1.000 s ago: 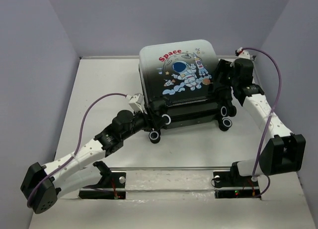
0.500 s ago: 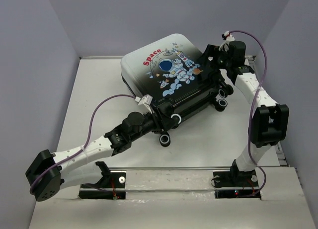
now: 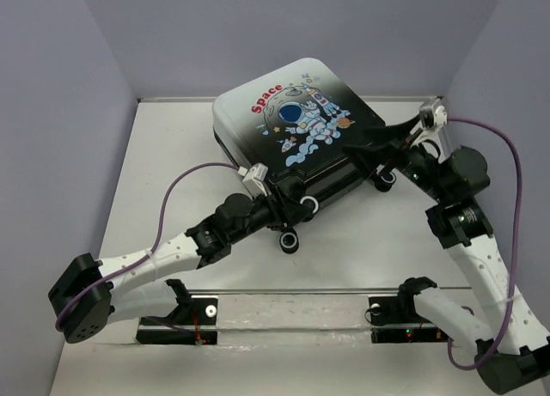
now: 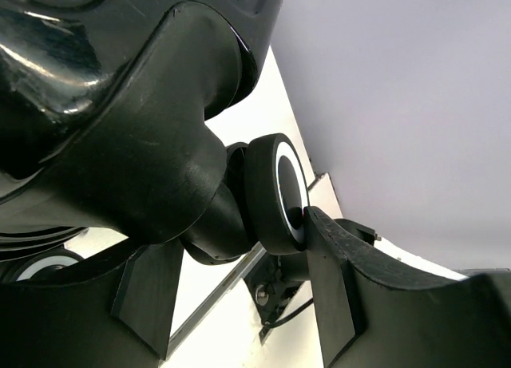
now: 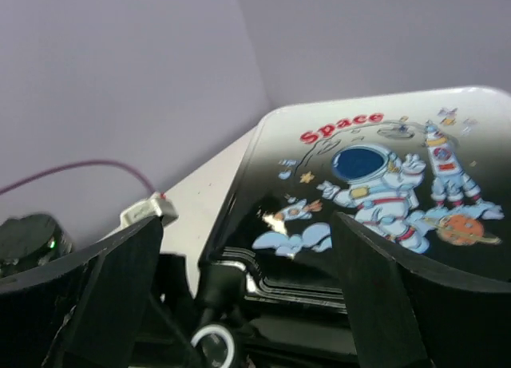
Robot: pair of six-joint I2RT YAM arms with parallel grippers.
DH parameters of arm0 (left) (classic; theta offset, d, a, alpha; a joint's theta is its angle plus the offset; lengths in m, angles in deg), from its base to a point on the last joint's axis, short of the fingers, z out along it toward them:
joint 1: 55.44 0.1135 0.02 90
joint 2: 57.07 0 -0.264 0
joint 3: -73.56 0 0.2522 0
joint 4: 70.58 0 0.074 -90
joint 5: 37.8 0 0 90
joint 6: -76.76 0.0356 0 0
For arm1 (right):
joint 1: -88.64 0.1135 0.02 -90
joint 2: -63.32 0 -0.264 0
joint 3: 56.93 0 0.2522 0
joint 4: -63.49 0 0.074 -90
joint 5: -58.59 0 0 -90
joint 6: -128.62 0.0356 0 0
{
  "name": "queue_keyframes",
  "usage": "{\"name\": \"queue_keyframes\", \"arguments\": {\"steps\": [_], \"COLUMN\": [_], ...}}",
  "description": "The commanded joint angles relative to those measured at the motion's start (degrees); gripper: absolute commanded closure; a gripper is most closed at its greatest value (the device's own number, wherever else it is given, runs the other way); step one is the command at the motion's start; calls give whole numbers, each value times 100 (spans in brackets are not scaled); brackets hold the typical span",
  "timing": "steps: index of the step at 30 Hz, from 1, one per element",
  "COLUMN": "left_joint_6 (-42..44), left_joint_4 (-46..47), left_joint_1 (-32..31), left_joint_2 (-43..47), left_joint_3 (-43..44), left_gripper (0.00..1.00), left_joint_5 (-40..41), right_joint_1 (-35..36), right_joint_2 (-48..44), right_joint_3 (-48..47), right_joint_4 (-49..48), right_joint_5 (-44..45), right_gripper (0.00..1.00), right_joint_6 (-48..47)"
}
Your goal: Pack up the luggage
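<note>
The luggage [image 3: 296, 121] lies shut and flat at the back middle of the table, astronaut print up, turned at an angle. My left gripper [image 3: 290, 209] is at its near edge. In the left wrist view the gripper [image 4: 235, 240] is closed round a black-and-white wheel [image 4: 275, 194], and one finger [image 4: 335, 288] presses the wheel's face. My right gripper [image 3: 382, 147] is open just off the case's right corner, not touching it. In the right wrist view that gripper [image 5: 247, 224] has its fingers wide apart, with the luggage [image 5: 383, 168] beyond them.
Purple walls close the table at the back, left and right. A metal rail [image 3: 292, 291] with both arm bases runs along the near edge. The left arm's purple cable [image 3: 185, 179] loops above its forearm. A second wheel [image 3: 288, 240] hangs off the case's near edge.
The luggage has swung counter-clockwise with my left gripper on its wheel, then stayed nearly still. My right gripper has stayed open and risen near the right corner.
</note>
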Motion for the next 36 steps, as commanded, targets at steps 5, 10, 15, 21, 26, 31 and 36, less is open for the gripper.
{"name": "queue_keyframes", "arguments": {"steps": [5,10,15,21,26,31,36], "left_joint_6": [870,616,379,237,176,158,123], "left_joint_4": [1248,1458,1626,1749,1837,1846,1863], "left_joint_1": [-188,-188,-188,-188,-197,-197,-197], "left_joint_2": [93,111,146,313,296,322,269], "left_joint_3": [570,640,614,464,447,420,438], "left_gripper": [94,94,94,94,94,94,94], "left_joint_5": [-638,-611,-664,-628,-699,-681,-637], "right_joint_1": [1749,2743,3343,3343,3343,3343,3396], "right_joint_2": [-799,-179,1088,2204,2732,3093,3392], "right_joint_3": [3366,4335,4194,4335,4423,4485,4450], "right_joint_4": [-892,-2579,-3731,-5357,-6290,-7152,-8223], "right_joint_5": [974,1334,2126,2882,3435,3596,3279], "right_gripper": [88,79,35,30,37,46,78], "right_joint_6": [871,1251,873,697,662,644,1022]}}
